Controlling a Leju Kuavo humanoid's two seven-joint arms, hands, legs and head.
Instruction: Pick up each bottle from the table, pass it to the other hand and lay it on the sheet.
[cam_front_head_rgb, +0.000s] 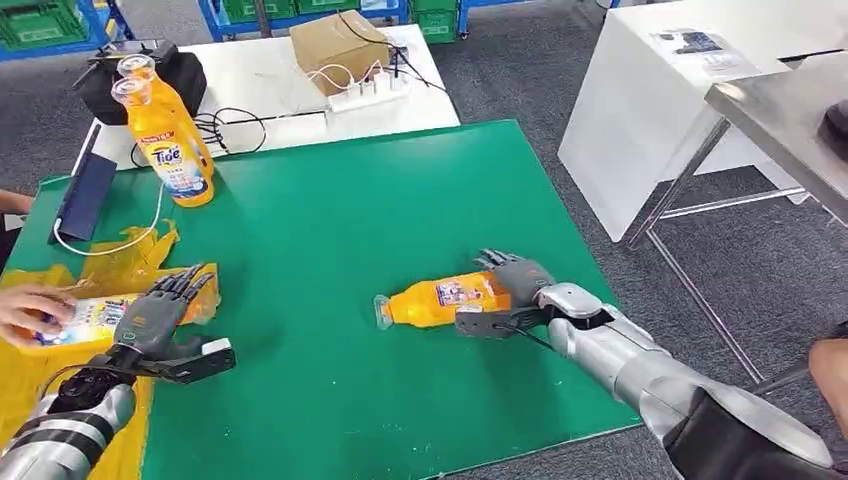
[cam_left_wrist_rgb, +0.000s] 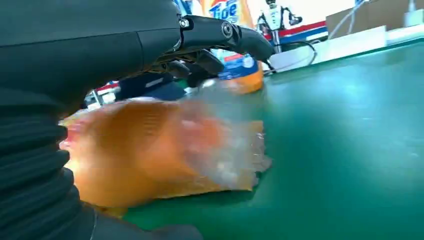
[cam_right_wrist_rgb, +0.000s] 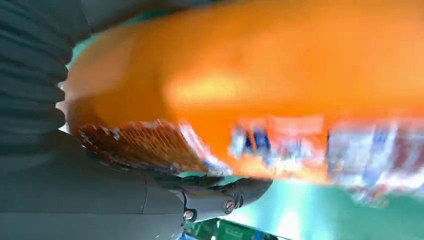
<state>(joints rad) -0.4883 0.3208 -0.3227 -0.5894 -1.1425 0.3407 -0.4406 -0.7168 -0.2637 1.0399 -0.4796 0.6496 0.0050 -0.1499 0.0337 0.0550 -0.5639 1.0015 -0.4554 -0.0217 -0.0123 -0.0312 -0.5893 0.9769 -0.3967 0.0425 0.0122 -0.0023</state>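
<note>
green mat (cam_front_head_rgb: 330, 230) covers the table, with grey carpet (cam_front_head_rgb: 520, 80) beyond its edges. right hand (cam_front_head_rgb: 510, 290) grips a lying bottle (cam_front_head_rgb: 440, 300) mid-mat; left hand (cam_front_head_rgb: 160, 315), fingers spread, hovers over the yellow sheet (cam_front_head_rgb: 30, 380).

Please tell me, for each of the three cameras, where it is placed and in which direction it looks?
Head view: high on the body, looking forward and down at the green table; both silver arms enter from below.
Left wrist view: behind the left hand, facing the yellow sheet and two upright bottles beyond.
Right wrist view: behind the right hand, close against the lying bottle that it holds.
Shared: that lying bottle shows in head and right wrist views.
</note>
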